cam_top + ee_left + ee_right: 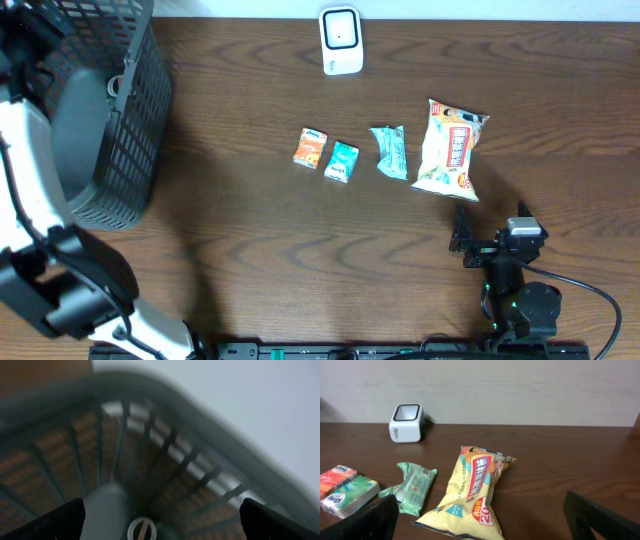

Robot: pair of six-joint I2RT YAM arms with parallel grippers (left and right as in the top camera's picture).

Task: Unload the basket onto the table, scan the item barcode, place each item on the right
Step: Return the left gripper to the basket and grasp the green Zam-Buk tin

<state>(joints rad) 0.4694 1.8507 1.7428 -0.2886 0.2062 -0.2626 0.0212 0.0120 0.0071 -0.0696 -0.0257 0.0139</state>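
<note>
My left gripper (160, 527) hangs over the basket (150, 460), jaws wide apart with nothing between them. The view is blurred, with the mesh wall just ahead. My right gripper (487, 527) sits low over the table (560, 460), its jaws also spread wide and empty. Ahead of them to the left lie an orange packet (335, 477), a teal packet (350, 495) and a green wrapper (412, 487). The yellow snack bag (472, 490) lies just ahead, between the jaws, untouched. The scanner (406, 422) stands far ahead on the left.
</note>
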